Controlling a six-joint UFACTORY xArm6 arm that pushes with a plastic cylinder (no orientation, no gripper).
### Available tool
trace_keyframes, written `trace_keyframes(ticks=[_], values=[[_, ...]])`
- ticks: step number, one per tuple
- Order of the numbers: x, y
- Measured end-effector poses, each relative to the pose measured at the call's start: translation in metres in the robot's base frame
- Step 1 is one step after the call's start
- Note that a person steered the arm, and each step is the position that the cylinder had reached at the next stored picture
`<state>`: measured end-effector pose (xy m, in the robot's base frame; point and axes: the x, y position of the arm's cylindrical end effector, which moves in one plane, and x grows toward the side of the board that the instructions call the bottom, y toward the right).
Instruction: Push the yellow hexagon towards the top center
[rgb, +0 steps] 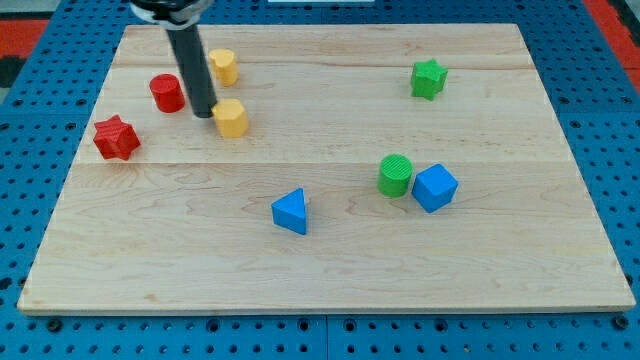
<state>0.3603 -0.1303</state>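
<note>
Two yellow blocks lie at the view's upper left. The lower one (231, 118) looks like the yellow hexagon. The upper yellow block (222, 66) is just right of the rod; its shape is unclear. My dark rod comes down from the view's top left, and my tip (203, 113) rests on the board just left of the lower yellow block, touching or nearly touching its left side.
A red cylinder (167, 93) and a red star (116, 137) lie left of the tip. A green star (428, 78) is at upper right. A green cylinder (396, 175), a blue cube (435, 188) and a blue triangle (291, 211) lie lower down on the wooden board (330, 270).
</note>
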Motion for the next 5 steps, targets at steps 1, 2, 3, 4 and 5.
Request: trace_keyframes(ticks=[1,2,3,4,5], values=[[0.009,-0.019],[0.043,-0.015],[0.042,0.016],[0.001,0.036],[-0.026,0.06]])
